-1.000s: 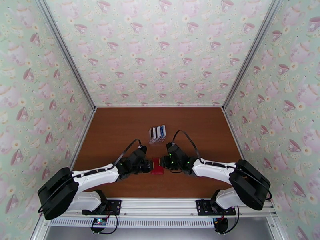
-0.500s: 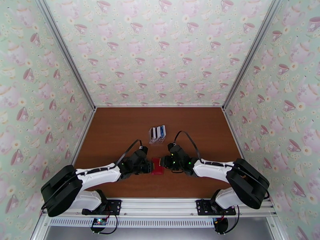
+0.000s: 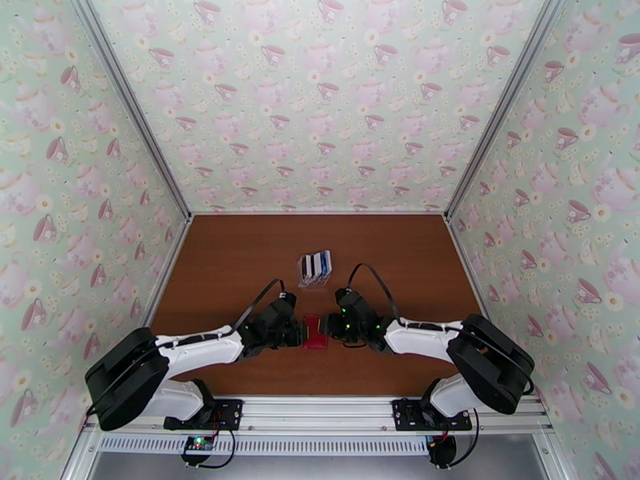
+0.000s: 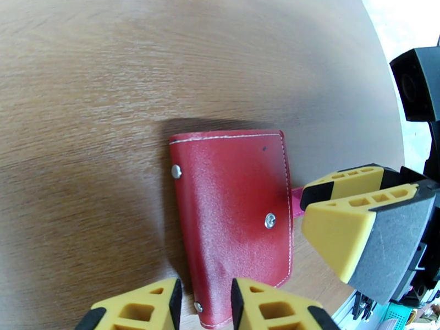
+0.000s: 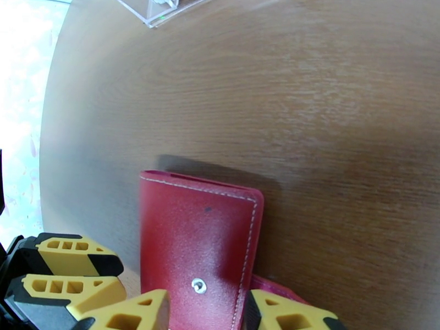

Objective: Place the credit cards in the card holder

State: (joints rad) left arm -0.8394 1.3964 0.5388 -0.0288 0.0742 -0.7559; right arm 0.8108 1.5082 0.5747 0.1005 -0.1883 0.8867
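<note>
The red wallet (image 3: pixel 316 333) lies folded and flat on the brown desk (image 3: pixel 240 258), just below the middle of the overhead frame, with a claw meeting it from each side. Above it in that view, a little apart, the cards (image 3: pixel 317 264) stand on edge in a clear rack (image 5: pixel 157 11); they are black, white and blue.

In the left wrist view the wallet lies in the centre, with two studs along its left edge and a snap near its right edge. The left claw (image 4: pixel 204 290) sits at the bottom of that frame. Its jaws are a narrow gap apart and the wallet's lower left corner shows between them; whether they pinch it I cannot tell.

The right claw (image 5: pixel 206 298), at the bottom of the right wrist frame, has its jaws spread wide over the wallet's near end, either side of the snap, and holds nothing. The wallet's tab (image 5: pixel 273 287) pokes out just beside its right-hand finger.
</note>
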